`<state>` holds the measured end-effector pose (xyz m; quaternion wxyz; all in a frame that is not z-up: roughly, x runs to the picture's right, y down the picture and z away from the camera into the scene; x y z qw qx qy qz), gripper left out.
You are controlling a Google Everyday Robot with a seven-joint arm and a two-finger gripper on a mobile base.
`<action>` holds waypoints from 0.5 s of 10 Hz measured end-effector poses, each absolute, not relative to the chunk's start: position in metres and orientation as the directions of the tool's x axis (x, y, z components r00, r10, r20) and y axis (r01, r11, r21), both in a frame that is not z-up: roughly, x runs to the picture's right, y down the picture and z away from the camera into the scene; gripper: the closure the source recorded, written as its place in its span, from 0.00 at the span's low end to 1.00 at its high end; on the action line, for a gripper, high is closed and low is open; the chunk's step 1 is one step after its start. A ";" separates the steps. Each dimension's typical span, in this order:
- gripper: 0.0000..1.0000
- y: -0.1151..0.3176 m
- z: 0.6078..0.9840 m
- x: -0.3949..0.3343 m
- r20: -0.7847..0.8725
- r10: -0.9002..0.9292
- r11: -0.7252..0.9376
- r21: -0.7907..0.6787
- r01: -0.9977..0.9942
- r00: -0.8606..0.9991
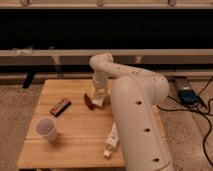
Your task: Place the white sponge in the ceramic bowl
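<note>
My gripper [97, 94] hangs from the white arm over the middle of the wooden table [75, 145], pointing down. A small cream-white block, the white sponge [98, 101], shows right at its tip. A small dark red object lies just left of the gripper. The ceramic bowl is hidden behind the arm. I cannot tell whether the sponge is resting on the table or is held just above it.
A white paper cup [46, 128] stands at the table's front left. A dark brown snack bar [60, 106] lies left of the dark red object. A long white labelled tube [111, 141] lies near the front edge by the arm. The large white arm [137, 120] covers the table's right side.
</note>
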<state>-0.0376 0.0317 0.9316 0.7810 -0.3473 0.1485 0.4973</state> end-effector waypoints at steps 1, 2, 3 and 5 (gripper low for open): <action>1.00 0.021 0.917 -0.036 -0.564 0.686 0.262 -0.400 -0.878 0.461; 1.00 0.010 0.902 -0.030 -0.555 0.695 0.261 -0.398 -0.879 0.458; 1.00 0.003 0.891 -0.021 -0.552 0.702 0.261 -0.391 -0.883 0.451; 1.00 0.000 0.867 0.017 -0.562 0.716 0.242 -0.357 -0.902 0.414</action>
